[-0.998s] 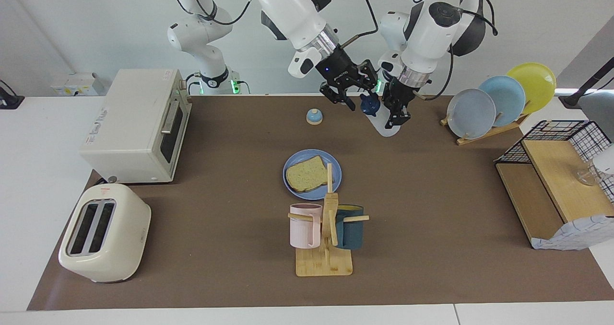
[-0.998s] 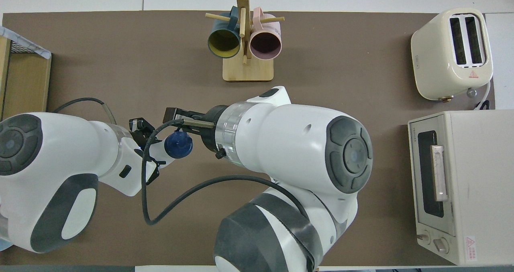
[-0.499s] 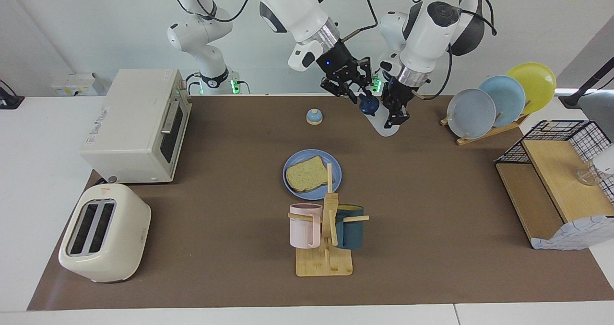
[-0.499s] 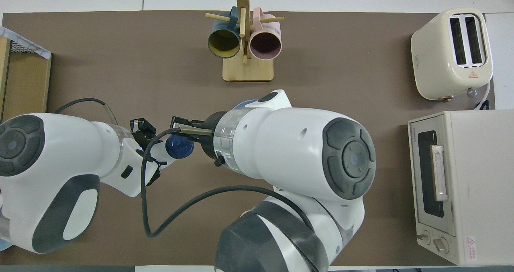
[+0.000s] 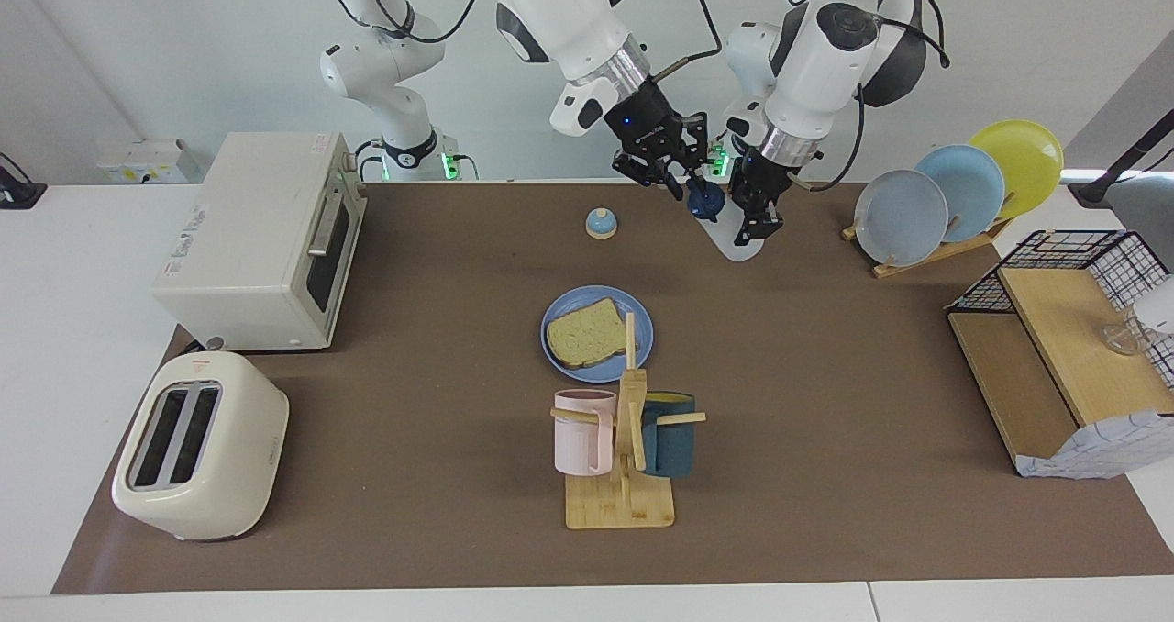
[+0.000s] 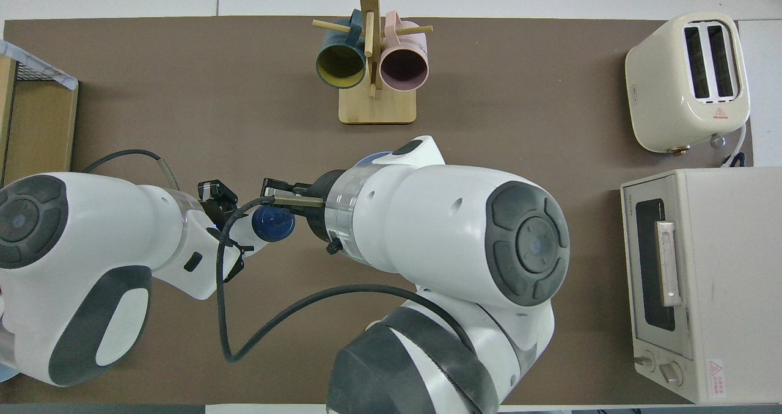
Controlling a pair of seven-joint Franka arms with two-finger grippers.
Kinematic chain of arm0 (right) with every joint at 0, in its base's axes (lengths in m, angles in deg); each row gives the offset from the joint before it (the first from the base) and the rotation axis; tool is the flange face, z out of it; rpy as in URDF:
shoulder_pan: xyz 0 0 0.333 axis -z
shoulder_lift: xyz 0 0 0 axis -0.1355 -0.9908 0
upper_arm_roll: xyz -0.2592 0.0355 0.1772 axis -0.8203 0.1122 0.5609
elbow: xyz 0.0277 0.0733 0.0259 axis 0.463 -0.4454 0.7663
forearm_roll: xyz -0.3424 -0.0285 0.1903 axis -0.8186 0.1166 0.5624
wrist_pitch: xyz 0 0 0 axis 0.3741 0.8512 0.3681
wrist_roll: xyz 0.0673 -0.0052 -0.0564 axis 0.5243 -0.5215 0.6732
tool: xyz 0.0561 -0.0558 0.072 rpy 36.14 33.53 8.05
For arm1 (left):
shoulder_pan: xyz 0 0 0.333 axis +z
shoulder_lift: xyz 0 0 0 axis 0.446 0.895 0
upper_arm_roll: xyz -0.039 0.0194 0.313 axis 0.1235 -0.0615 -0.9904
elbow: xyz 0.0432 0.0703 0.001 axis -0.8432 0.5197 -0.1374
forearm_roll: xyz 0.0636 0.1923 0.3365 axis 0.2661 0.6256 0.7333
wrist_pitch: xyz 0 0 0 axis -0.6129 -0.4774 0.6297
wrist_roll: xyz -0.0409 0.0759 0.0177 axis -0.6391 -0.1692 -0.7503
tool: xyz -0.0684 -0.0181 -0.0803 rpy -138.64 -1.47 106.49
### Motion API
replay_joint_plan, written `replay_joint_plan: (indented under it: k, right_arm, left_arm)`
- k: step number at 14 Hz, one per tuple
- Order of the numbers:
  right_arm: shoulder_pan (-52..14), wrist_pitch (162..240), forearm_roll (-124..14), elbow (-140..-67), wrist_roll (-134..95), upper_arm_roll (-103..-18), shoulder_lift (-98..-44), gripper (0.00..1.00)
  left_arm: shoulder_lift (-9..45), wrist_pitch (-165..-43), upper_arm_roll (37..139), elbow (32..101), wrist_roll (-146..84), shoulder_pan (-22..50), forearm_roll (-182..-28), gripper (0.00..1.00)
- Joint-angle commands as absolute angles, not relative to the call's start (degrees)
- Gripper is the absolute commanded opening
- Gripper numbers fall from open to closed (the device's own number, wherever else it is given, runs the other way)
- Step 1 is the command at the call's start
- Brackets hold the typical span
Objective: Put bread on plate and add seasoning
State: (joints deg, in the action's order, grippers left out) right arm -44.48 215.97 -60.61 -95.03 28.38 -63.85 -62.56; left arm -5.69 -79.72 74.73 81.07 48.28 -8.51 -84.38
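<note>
The bread [image 5: 584,333] lies flat on the blue plate [image 5: 644,328] in the middle of the table, just on the robots' side of the mug rack. The seasoning [image 5: 736,237], a whitish bottle, hangs tilted above the table near the robots. Its dark blue cap [image 5: 705,202] points toward the right arm's end. My left gripper [image 5: 758,215] is shut on the bottle's body. My right gripper [image 5: 688,184] is right at the cap. In the overhead view the cap [image 6: 273,223] shows between the two wrists, and the right arm hides the plate and bread.
A small blue-domed bell [image 5: 601,223] sits near the robots. A toaster oven [image 5: 261,237] and a toaster [image 5: 197,443] stand at the right arm's end. The mug rack [image 5: 624,438] is farther out. A plate rack [image 5: 954,191] and a wire shelf [image 5: 1064,356] are at the left arm's end.
My right gripper has shifted sideways up to the bottle's cap. The left gripper has kept the bottle nearly still.
</note>
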Motion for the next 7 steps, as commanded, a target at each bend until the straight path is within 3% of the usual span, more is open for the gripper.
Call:
replay_joint_plan:
  k: [1, 7]
  right_arm:
    - [-44.44, 215.18, -62.34, -95.87, 29.93, -63.71, -61.42, 0.34]
    - [-44.61, 214.03, -62.34, -96.05, 30.02, -63.71, -61.25, 0.34]
  left_arm:
    - [-7.45, -79.96, 74.78, 82.21, 46.89, -8.93, -83.28, 0.00]
    - [-7.45, -79.96, 74.78, 82.21, 46.89, -8.93, -83.28, 0.00]
